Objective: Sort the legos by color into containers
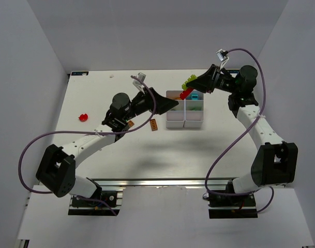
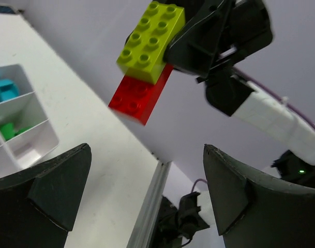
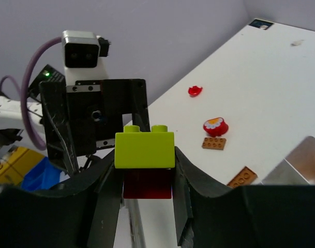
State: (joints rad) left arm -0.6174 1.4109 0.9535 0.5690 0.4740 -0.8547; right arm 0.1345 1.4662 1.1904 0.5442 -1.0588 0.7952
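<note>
My right gripper (image 1: 194, 85) (image 3: 145, 173) is shut on a stack of two legos, a lime green brick (image 1: 188, 82) (image 2: 149, 41) (image 3: 145, 150) on a red brick (image 1: 186, 93) (image 2: 139, 95) (image 3: 147, 185). It holds them in the air over the back of the white compartment tray (image 1: 175, 123) (image 2: 41, 142). My left gripper (image 1: 170, 103) (image 2: 147, 191) stands wide open and holds nothing, beside the tray's left side and facing the stack. A teal lego (image 2: 4, 89) (image 1: 195, 96) and a green lego (image 2: 10, 129) each lie in their own tray compartment.
Loose on the table to the left lie a small red piece (image 1: 83, 117) (image 3: 195, 90), a red flower-topped piece (image 3: 215, 126), a brown plate (image 3: 214, 143) and an orange-brown plate (image 1: 153, 124) (image 3: 242, 176). White walls enclose the table on three sides.
</note>
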